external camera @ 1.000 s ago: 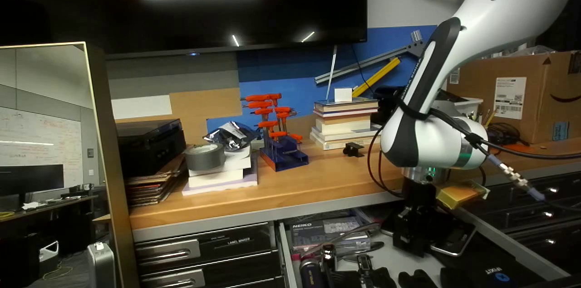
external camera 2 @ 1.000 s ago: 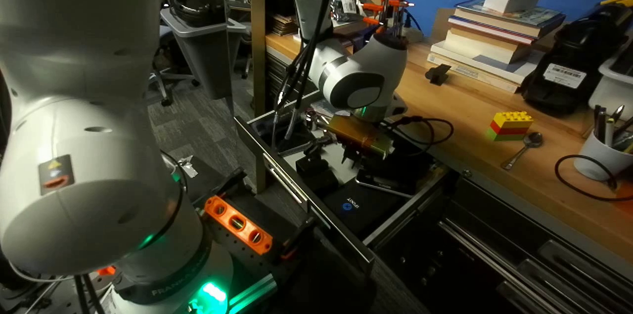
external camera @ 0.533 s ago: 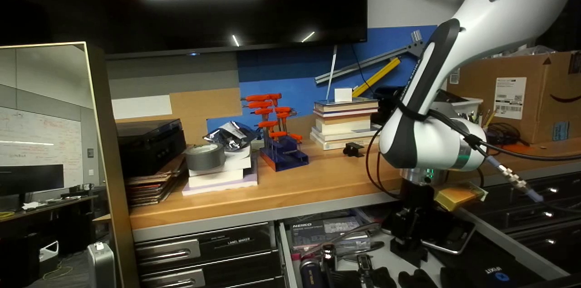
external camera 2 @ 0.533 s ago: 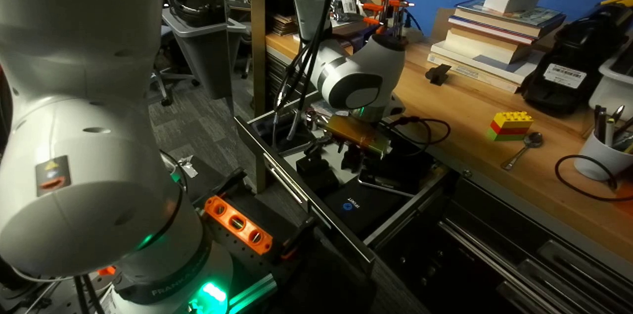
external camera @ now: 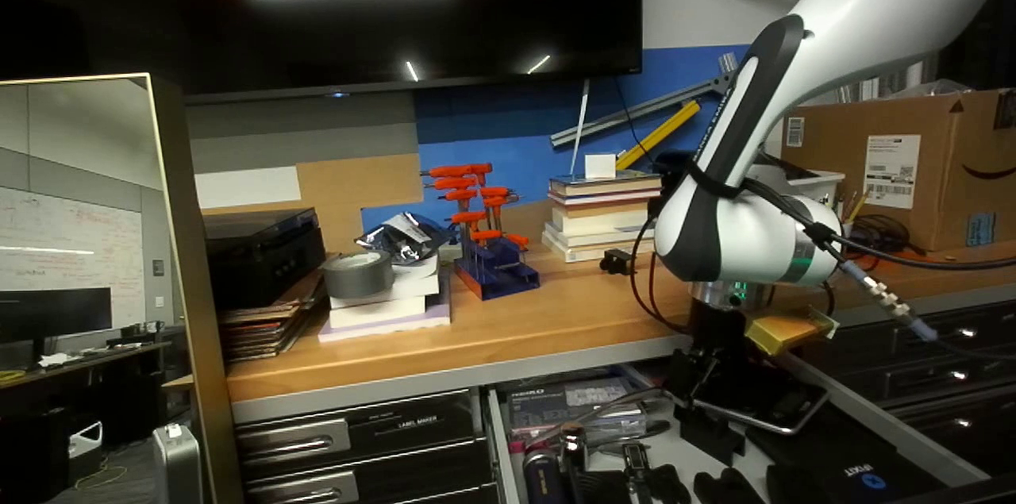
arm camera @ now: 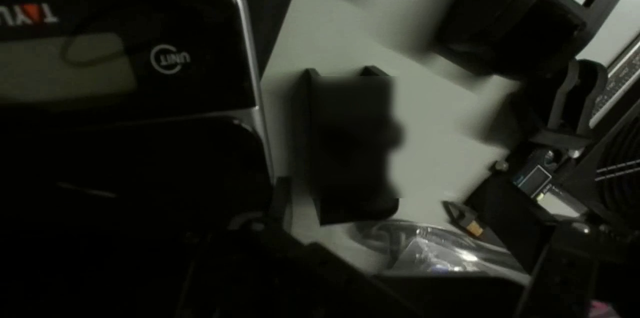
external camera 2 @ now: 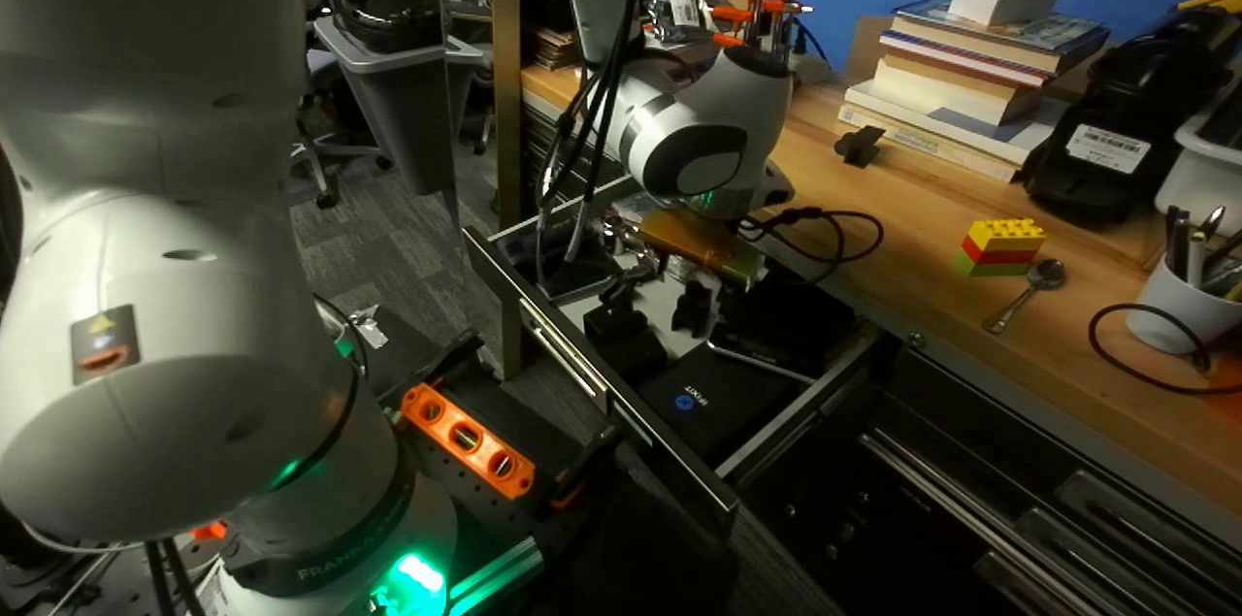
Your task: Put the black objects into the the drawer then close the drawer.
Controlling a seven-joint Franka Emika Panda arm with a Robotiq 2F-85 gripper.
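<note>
Your black tool (arm camera: 424,213) gapes wide, empty — the black blocky piece (arm camera: 350,147) sits in the pale-floored metal drawer (external camera 2: 568,359).

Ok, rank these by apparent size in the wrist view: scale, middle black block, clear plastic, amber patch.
Largest to smallest:
1. Scale, though the frame edge cuts it off
2. Middle black block and clear plastic: too close to rank, since the plastic is partly hidden
3. Amber patch

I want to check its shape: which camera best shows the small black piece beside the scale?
The wrist view: from above, the black piece shows whole, though blurred. In both exterior views it appears small and dark.
</note>
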